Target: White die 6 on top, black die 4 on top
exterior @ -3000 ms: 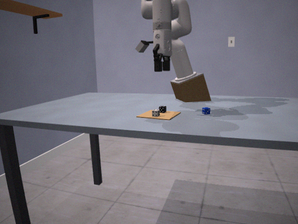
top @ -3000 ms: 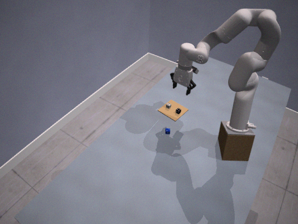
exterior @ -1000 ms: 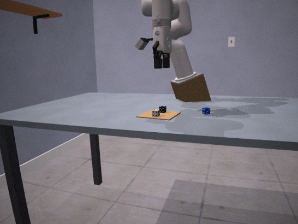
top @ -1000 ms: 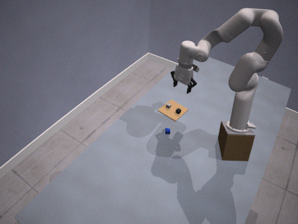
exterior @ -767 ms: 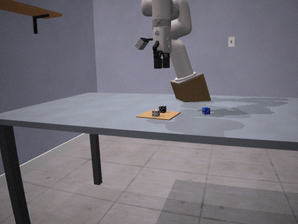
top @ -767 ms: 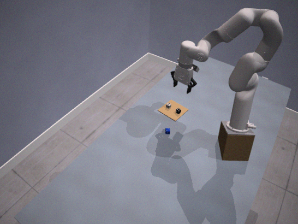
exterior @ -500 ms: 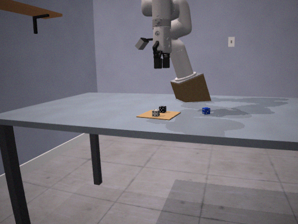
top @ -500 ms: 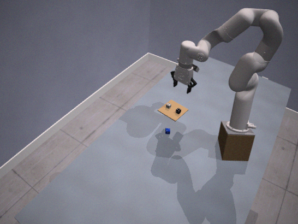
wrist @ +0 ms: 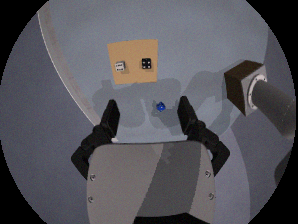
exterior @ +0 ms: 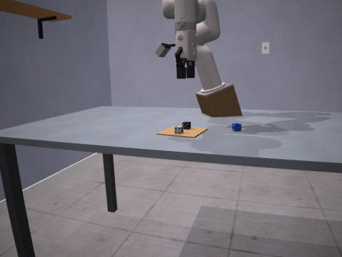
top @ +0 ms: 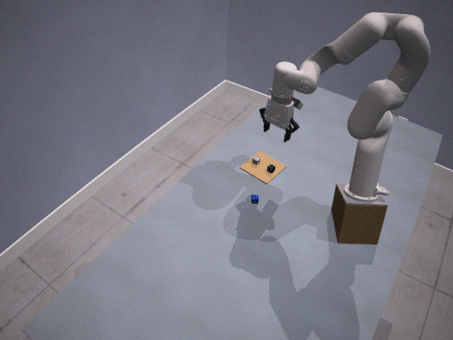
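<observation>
The orange mat (top: pixel 258 174) (exterior: pixel 193 133) (wrist: pixel 134 49) lies flat on the table. The white die (top: pixel 256 160) (exterior: pixel 178 129) (wrist: pixel 120 66) lies flat on it; its top seems to show two rows of pips, likely 6, but is small and blurred. The black die (top: pixel 271 168) (exterior: pixel 186 125) (wrist: pixel 146 63) lies flat on the mat, apart from the white die, with four pips visible on top in the wrist view. The blue die (top: pixel 255 199) (exterior: pixel 236 127) (wrist: pixel 160 106) lies on the table off the mat; its top is too small to read. My gripper (top: pixel 276 136) (exterior: pixel 185 78) (wrist: pixel 148 105) is open and empty, high above the table.
The arm's brown base block (top: pixel 358 224) (exterior: pixel 219 104) (wrist: pixel 239 87) stands on the table (top: pixel 145 265) (exterior: pixel 78 125), well away from the mat. The arm's shadow falls over the blue die's surroundings. A wall shelf (exterior: pixel 34 12) is at the upper left in the exterior view.
</observation>
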Tool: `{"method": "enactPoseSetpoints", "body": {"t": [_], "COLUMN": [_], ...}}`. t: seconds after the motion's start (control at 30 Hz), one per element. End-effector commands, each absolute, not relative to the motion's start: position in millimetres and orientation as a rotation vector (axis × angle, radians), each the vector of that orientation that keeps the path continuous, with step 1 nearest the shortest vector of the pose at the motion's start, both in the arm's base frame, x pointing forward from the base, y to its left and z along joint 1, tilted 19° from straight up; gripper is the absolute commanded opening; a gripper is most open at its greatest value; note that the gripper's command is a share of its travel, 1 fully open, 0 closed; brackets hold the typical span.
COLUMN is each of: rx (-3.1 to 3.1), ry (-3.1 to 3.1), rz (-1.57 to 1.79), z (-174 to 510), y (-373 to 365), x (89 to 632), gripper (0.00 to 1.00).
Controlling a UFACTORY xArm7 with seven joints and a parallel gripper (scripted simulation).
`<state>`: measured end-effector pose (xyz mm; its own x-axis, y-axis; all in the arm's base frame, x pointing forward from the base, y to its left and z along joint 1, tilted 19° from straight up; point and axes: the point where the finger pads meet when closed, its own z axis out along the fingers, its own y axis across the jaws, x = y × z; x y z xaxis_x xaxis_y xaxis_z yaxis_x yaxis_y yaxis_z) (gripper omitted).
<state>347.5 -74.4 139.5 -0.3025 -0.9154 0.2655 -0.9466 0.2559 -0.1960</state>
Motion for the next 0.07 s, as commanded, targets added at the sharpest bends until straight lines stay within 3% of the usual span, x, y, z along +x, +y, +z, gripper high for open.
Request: {"method": "enactPoseSetpoints", "body": {"t": [0.0,0.03], "rx": [1.796,1.796], "ry": [-2.412,-2.412], "rz": [0.492,0.492], "z": [140.7,140.7], "y": [-74.2,-74.2], "x": [348.7,348.7], "gripper": [1.00,1.00]}}
